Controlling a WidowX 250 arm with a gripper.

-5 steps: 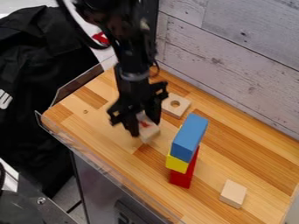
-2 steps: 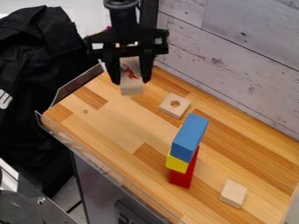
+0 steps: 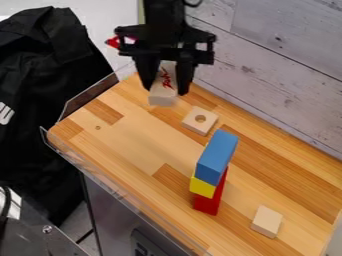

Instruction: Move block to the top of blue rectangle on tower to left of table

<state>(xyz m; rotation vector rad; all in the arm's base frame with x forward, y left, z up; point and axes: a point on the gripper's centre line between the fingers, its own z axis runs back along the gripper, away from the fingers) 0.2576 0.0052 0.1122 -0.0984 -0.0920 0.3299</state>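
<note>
My gripper (image 3: 164, 88) hangs over the back left part of the table, shut on a pale wooden block (image 3: 163, 93) with red markings. The block is held off the table, behind and to the left of the tower. In the tower, a blue rectangular block (image 3: 217, 157) lies on top, above a yellow block (image 3: 202, 187) and a red block (image 3: 211, 198). The blue block hides part of what is under it.
A pale square block with a hole (image 3: 200, 120) lies behind the tower. Another plain wooden block (image 3: 266, 221) lies at the front right. A clear low barrier (image 3: 120, 186) runs along the table's left edge, and a plank wall (image 3: 267, 75) stands behind.
Earlier the block was low beside the tower's left; my gripper has lifted it nearly straight up. The tower has not moved.
</note>
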